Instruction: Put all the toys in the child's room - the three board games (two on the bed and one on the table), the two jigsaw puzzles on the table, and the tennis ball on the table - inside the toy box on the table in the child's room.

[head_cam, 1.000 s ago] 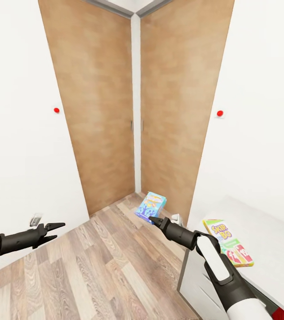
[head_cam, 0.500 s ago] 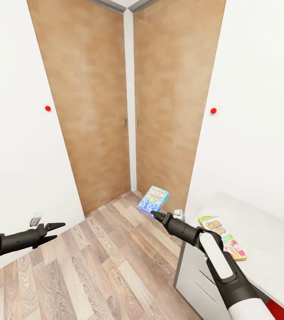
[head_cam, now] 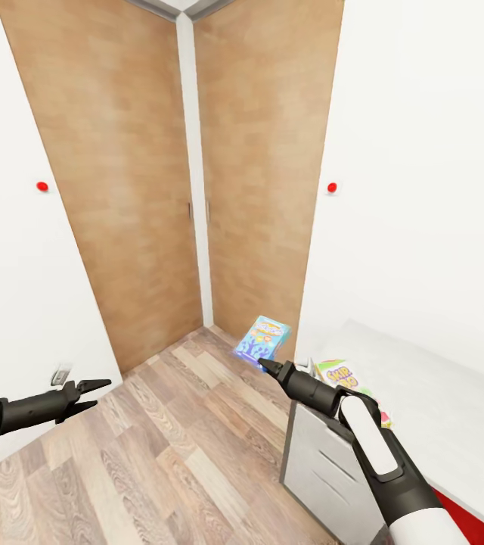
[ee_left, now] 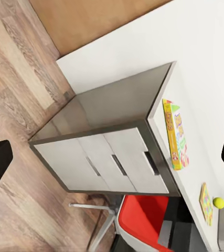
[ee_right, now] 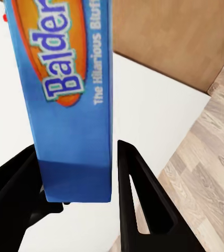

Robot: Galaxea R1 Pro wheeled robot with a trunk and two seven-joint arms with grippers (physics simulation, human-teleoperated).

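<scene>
My right gripper [head_cam: 265,365] is shut on a blue board game box [head_cam: 262,338], held upright over the floor near the table's corner. In the right wrist view the same box [ee_right: 72,100] sits between the black fingers [ee_right: 138,194]. A white-green Skip-Bo board game [head_cam: 336,372] lies on the table [head_cam: 423,401], partly behind my right arm. The left wrist view shows the Skip-Bo box [ee_left: 177,134], a jigsaw puzzle [ee_left: 206,202] and the tennis ball [ee_left: 219,202] along the table top. My left gripper [head_cam: 100,393] hangs open and empty at the lower left.
A grey drawer cabinet [head_cam: 325,462] with whitish fronts stands under the table's end, with a red chair [ee_left: 143,220] beside it. Wooden wardrobe doors [head_cam: 159,174] fill the corner ahead between white walls. Wood-plank floor [head_cam: 166,454] lies between my arms.
The head camera has turned, so the wardrobe and walls slide left and more of the table shows. The blue box stays in my right gripper. The left arm holds its pose.
</scene>
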